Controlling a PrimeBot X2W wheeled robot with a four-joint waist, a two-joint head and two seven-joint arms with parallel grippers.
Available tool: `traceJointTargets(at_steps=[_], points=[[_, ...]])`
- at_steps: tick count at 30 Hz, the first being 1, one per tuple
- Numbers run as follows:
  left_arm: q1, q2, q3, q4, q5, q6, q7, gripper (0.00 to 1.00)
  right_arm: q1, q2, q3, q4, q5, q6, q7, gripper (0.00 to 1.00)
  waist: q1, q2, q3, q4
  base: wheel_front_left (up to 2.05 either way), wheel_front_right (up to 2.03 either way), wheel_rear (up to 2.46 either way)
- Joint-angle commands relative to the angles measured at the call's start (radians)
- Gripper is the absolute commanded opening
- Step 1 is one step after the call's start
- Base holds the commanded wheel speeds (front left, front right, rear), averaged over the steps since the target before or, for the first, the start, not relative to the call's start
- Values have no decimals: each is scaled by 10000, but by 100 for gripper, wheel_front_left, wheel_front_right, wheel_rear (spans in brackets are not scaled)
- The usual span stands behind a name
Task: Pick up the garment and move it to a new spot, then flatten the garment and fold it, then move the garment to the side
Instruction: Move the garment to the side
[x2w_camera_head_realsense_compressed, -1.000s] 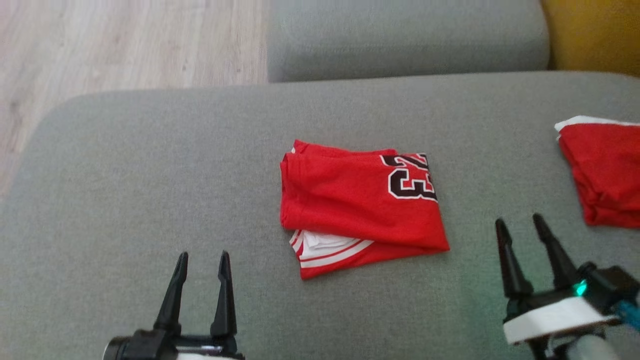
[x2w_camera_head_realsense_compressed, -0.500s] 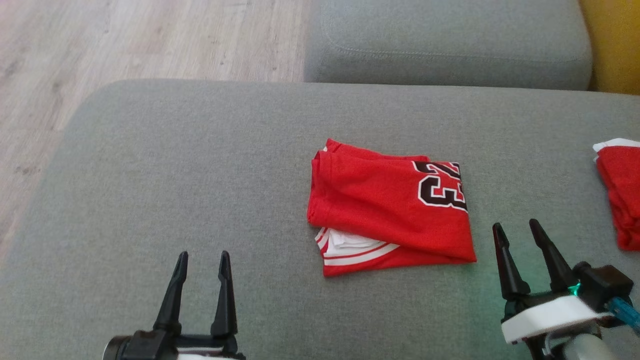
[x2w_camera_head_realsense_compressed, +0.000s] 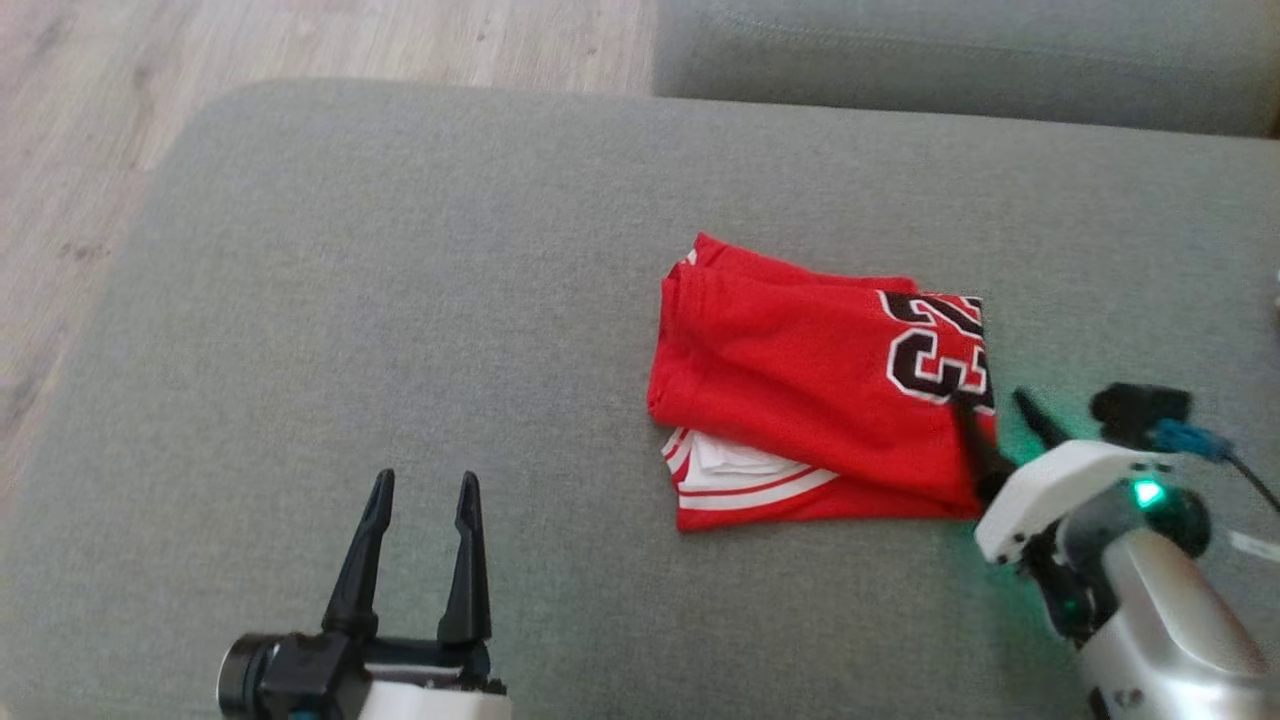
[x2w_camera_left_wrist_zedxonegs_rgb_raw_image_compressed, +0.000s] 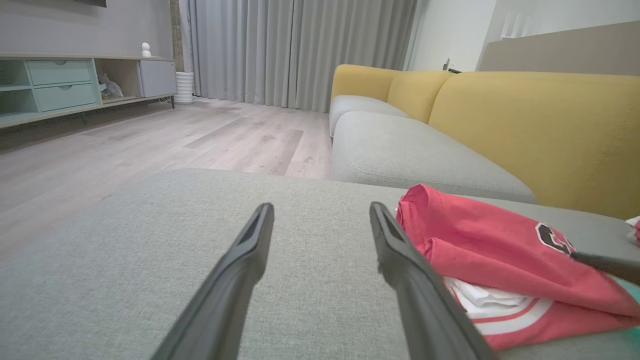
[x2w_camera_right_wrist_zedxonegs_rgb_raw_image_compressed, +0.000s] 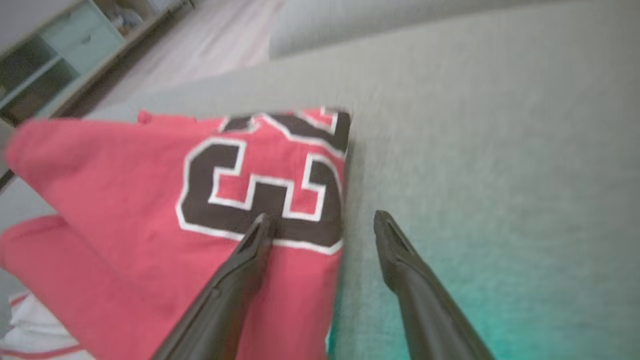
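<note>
Right wrist view says the sideways move looks next. The right hand (x2w_camera_right_wrist_zedxonegs_rgb_raw_image_compressed: 324, 216) should probably dip low at the right edge of the folded red garment (x2w_camera_right_wrist_zedxonegs_rgb_raw_image_compressed: 125, 200) and catch every layer so the fold survives. The left hand (x2w_camera_head_realsense_compressed: 425, 478), well left of the garment, gapes empty. The right hand is wide open and empty too, straddling that edge on the grey cushion (x2w_camera_right_wrist_zedxonegs_rgb_raw_image_compressed: 475, 125).

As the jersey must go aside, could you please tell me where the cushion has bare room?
The widest bare patch is the grey cushion left of the jersey, beyond the open left jaws. A narrower strip lies between jersey and back cushion. The right is crowded: open right jaws over the jersey's edge.
</note>
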Motion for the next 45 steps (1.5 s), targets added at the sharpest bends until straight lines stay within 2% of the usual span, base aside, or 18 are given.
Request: traceJointTargets(at_steps=[1,2,3,4,6,10,17,18,23,27,30,31,34,37,42,45], points=[[-473,-26,181,-332,15,25,-51,100,-280,110,483,238,342,-7,755,100,-2,0,203,167,0,0,0],[-514,-26,154,-332,3,40,-51,100,-349,131,635,362,499,-7,1020,74,-2,0,260,198,0,0,0],[-551,-26,134,-337,-10,64,-51,100,-391,138,757,420,663,-7,1186,33,-2,0,318,215,0,0,0],[-582,-26,125,-349,-28,95,-51,100,-430,106,849,411,794,-7,1214,0,-2,0,377,212,0,0,0],[-614,-26,146,-377,-75,170,-51,100,-491,-51,886,311,877,-7,947,0,-2,0,490,122,0,0,0],[-707,-26,148,-488,-91,208,-51,100,-631,-762,896,-231,556,-7,391,0,-2,0,873,-519,0,0,0],[-1161,-26,267,-669,149,16,-51,100,-863,-2621,582,-1705,9,-7,882,0,-2,0,1863,-1854,0,0,0],[-1161,-26,267,-669,149,16,-51,100,-863,-2621,582,-1705,9,-7,882,0,-2,0,1863,-1854,0,0,0],[-1674,-26,290,-722,377,-219,-51,100,-1032,-4079,-453,-2686,-407,-7,1226,0,-2,0,2690,-2485,0,0,0],[-2072,-26,314,-699,525,-380,-51,100,-1070,-4905,-1541,-3323,-736,-7,1590,0,-2,0,3245,-2724,0,0,0],[-2267,-26,326,-646,584,-470,-51,100,-1054,-5270,-2450,-3738,-1114,-7,1995,0,-2,0,3458,-2809,0,0,0],[-2310,-26,330,-622,593,-497,-51,100,-1048,-5305,-2783,-3875,-1311,-7,2083,100,-2,0,3490,-2825,0,0,0],[-2389,-26,356,-541,560,-541,-51,100,-1060,-5071,-3494,-4472,-2110,-7,1863,100,-2,0,3449,-2876,0,0,0],[-2421,-26,363,-481,393,-499,-51,100,-927,-4150,-3687,-5041,-2858,-7,1554,100,-2,0,3190,-2875,0,0,0],[-2274,-26,416,-340,26,-306,-51,100,-137,-2092,-2983,-5731,-3404,-7,853,100,-2,0,2532,-2859,0,0,0],[-2104,-26,545,-260,-262,-212,-51,100,326,-1136,-2180,-5651,-3368,-7,67,100,-2,0,2082,-2851,0,0,0]])
